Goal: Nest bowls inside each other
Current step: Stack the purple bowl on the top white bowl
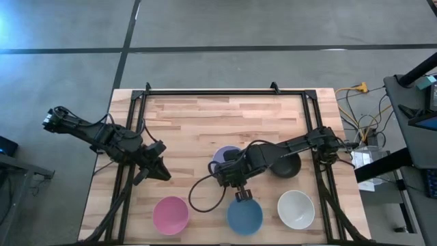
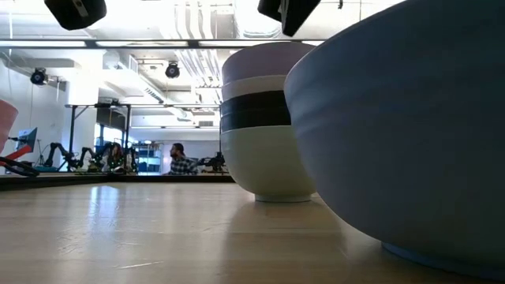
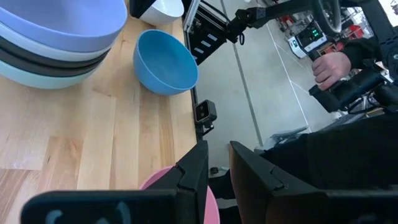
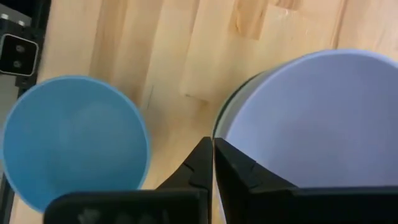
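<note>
A stack of several nested bowls, lavender on top (image 1: pixel 225 157) (image 4: pixel 311 118), stands on its base mid-table. A blue bowl (image 1: pixel 244 215) (image 4: pixel 71 137), a pink bowl (image 1: pixel 171 214) and a white bowl (image 1: pixel 295 208) stand singly along the near edge. A black bowl (image 1: pixel 285 166) sits right of the stack, under the right arm. My right gripper (image 1: pixel 240 193) (image 4: pixel 211 149) is shut and holds nothing. It points down above the gap between the stack's rim and the blue bowl. My left gripper (image 1: pixel 162 172) (image 3: pixel 217 165) hovers at the left above bare wood on the far side of the pink bowl. A narrow gap shows between its fingers, with nothing in it.
A black metal frame (image 1: pixel 225 91) borders the wooden table top. Bare wood lies across the far half (image 1: pixel 225 119). In the left wrist view a person's hand (image 3: pixel 329 65) shows in the room beyond the near edge. Cables and equipment (image 1: pixel 369 130) sit off the table's right side.
</note>
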